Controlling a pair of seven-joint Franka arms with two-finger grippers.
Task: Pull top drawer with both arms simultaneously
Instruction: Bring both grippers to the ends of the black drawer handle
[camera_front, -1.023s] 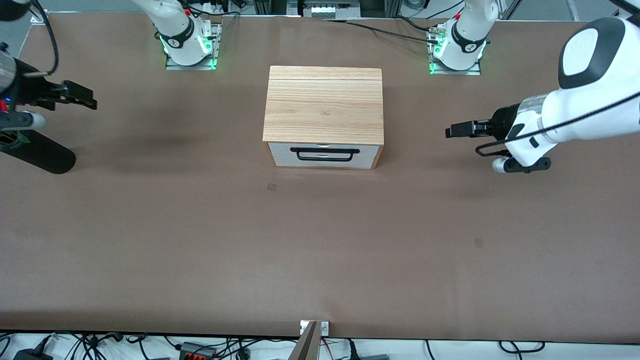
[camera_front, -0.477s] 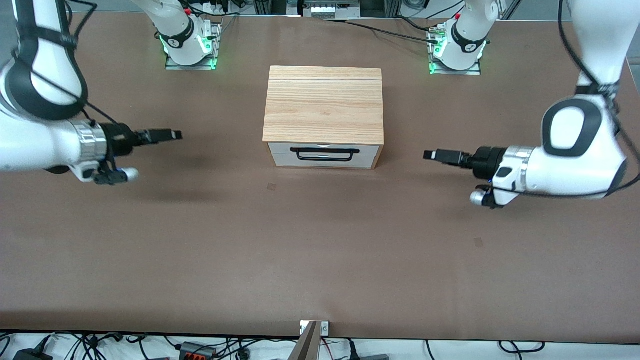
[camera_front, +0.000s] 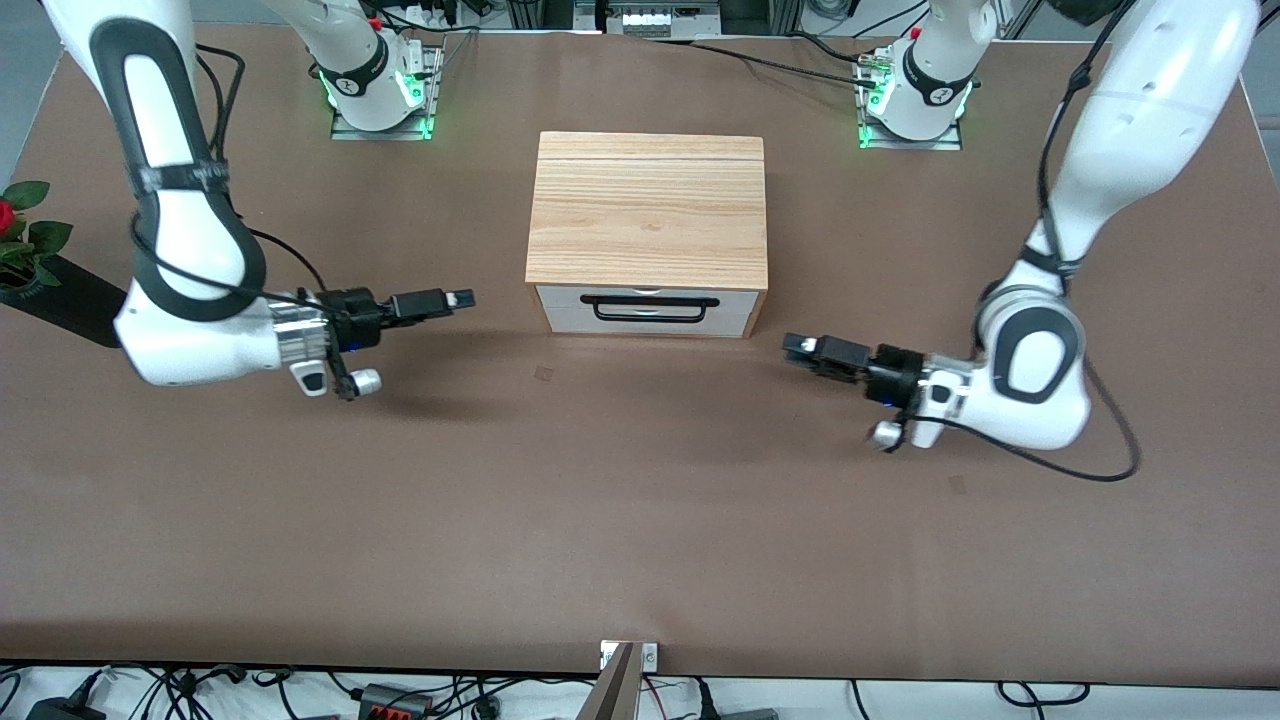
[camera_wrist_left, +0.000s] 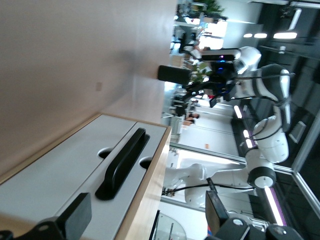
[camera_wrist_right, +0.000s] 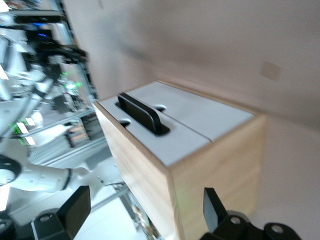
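The cabinet's top drawer is closed, with a white front and a long black bar handle under the wooden lid. My right gripper is open and empty, level with the drawer front, off the cabinet's side toward the right arm's end. My left gripper is open and empty, off the other side toward the left arm's end, well above the table. The left wrist view shows the handle ahead of the open left gripper. The right wrist view shows the handle and the open right gripper.
A plant with a red flower in a dark pot sits at the table edge at the right arm's end. The arm bases stand farther from the front camera than the cabinet.
Both arms have swung in from the table's ends toward the cabinet's front and dropped lower. The drawer has not moved.
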